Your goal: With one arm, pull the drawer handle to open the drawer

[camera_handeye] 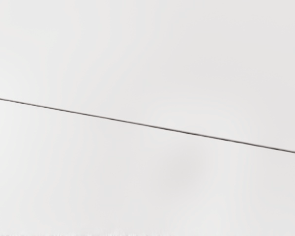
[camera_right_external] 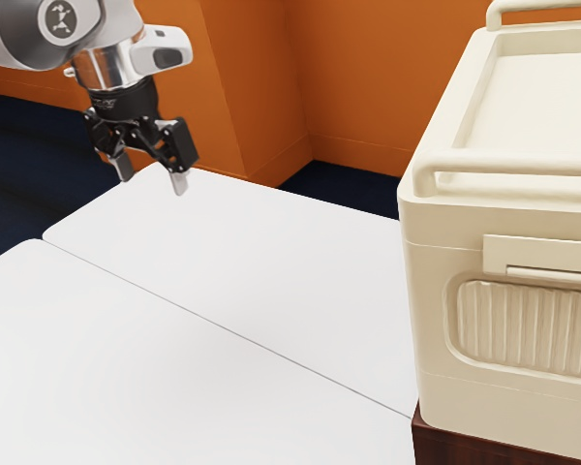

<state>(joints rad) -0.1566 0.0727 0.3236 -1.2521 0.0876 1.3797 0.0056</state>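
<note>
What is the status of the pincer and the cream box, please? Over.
Pincer open, nothing held, above the white table. Cream box apart from it, at exterior view's right, table between. Drawer position: cannot tell.

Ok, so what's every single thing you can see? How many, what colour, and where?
Chest: one, cream, at the exterior view's right.
Rails: two, cream, on the chest's top.
Front plate: one, cream, on the chest's front.
Ribbed panel: one, cream, below the plate.
Base: one, dark red-brown, under the chest.
Tabletop sections: two, white, beside the chest, meeting at a seam.
Walls: several faces, orange, behind.
Floor: one, dark blue, beyond the table.
My arm: one, white and grey, upper left in the exterior view.
My tool: one, black, open, at the arm's end.
</note>
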